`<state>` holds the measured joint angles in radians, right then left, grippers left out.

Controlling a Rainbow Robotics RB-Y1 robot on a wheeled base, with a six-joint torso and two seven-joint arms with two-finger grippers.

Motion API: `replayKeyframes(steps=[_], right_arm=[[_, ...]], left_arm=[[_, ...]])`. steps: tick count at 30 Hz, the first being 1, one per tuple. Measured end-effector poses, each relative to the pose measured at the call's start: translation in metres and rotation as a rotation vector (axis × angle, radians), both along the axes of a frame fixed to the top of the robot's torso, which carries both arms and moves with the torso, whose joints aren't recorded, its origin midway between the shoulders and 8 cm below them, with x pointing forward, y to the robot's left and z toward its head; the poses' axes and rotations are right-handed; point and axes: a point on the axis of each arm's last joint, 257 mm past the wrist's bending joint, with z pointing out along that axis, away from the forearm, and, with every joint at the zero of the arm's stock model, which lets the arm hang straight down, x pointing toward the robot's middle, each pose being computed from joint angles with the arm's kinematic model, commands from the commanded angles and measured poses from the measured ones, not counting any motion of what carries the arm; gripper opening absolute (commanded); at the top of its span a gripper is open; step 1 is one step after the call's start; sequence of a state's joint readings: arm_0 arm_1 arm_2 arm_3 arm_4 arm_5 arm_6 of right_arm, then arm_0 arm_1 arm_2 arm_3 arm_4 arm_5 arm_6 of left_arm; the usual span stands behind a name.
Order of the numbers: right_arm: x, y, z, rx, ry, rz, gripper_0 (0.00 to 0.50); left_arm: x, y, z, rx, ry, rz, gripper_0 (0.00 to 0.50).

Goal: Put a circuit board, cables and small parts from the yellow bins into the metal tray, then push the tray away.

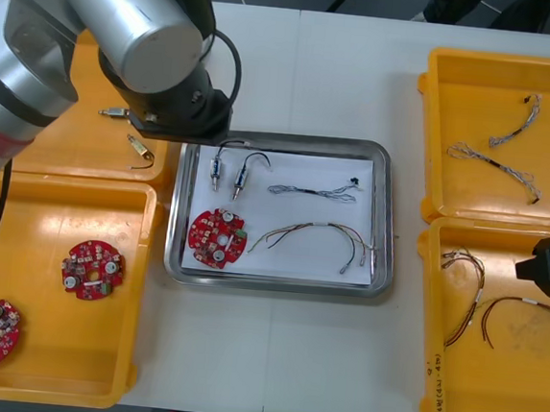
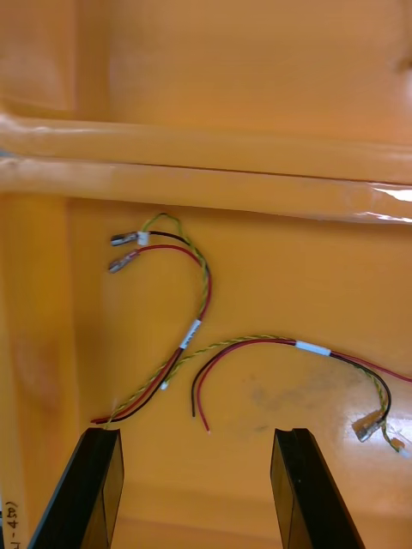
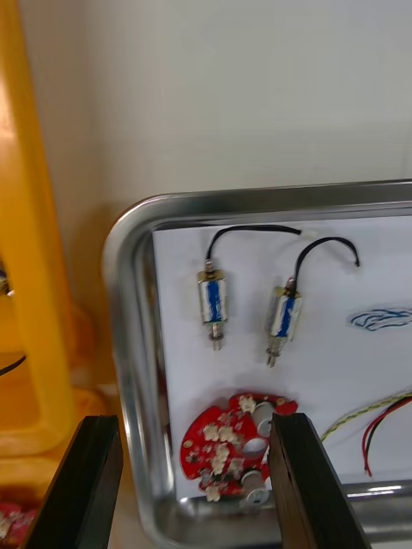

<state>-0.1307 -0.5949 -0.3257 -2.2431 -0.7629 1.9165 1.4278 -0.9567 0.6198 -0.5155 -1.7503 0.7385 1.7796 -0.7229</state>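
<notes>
Left gripper [image 3: 196, 425] hangs over the metal tray's [image 3: 129, 249] left side, fingers apart, empty. Right gripper [image 2: 196, 437], also spread wide, hovers over red and yellow cables [image 2: 199, 317] in the near-right yellow bin [image 2: 300, 274].

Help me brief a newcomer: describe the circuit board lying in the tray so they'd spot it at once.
Find the metal tray between the yellow bins. In its near left corner lies a round red circuit board. It is the tray's only red disc; its neighbours are two small metal parts and thin cables, and the other boards sit in the near left bin.
</notes>
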Motion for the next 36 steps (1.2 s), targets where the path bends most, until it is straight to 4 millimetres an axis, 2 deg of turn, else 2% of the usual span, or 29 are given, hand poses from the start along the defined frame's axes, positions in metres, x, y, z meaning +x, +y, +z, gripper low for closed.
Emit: replayKeyframes(steps=[6,14,22,29,36], right_arm=[[-0.005,0.030,0.003,-0.050,-0.005,0.124,0.500],[0.000,0.081,0.003,-0.075,0.006,0.296,0.500],[0.000,0.140,0.002,-0.130,0.010,0.495,0.500],[-0.003,0.176,-0.004,-0.215,0.006,0.622,0.500],[-0.015,0.217,-0.015,-0.251,0.006,0.746,0.500]], left_arm=[[-0.017,0.038,0.023,0.007,0.041,0.052,0.500],[-0.026,0.071,0.047,-0.081,0.015,0.082,0.500],[-0.042,0.109,0.046,-0.093,0.005,0.088,0.500],[-0.057,0.142,0.042,-0.107,0.007,0.129,0.500],[-0.071,0.174,0.036,-0.103,0.017,0.145,0.500]])
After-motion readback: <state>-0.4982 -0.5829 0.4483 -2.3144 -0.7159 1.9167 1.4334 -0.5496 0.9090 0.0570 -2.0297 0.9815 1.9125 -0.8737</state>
